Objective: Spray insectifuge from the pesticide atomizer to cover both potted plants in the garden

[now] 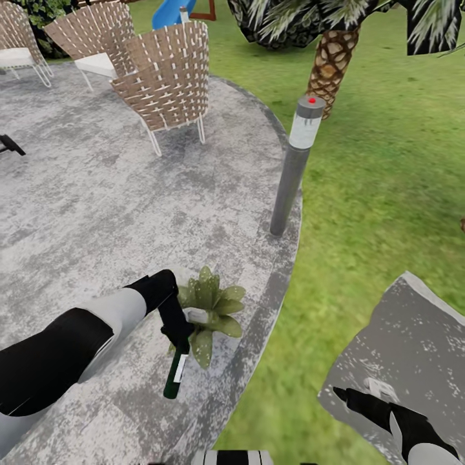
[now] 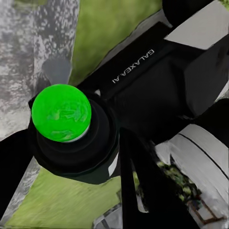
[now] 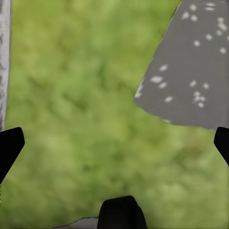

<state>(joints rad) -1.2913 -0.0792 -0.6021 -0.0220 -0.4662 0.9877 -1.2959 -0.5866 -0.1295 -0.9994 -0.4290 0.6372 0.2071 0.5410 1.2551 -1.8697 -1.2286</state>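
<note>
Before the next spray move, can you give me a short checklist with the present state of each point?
1. Pesticide atomizer held in the left gripper: ok, the fingers close on its upper end and the bottle hangs below.
2. Potted plant near the bottle: ok, it lies right beside the left gripper on the paved patio.
3. Nozzle aimed at the leaves: cannot tell, the trigger head is hidden by the gripper.
4. Second potted plant located: cannot tell from these views.
5. Right gripper free: ok, it is open over the lawn.
6. Lamp post apart from the left arm: ok.
</note>
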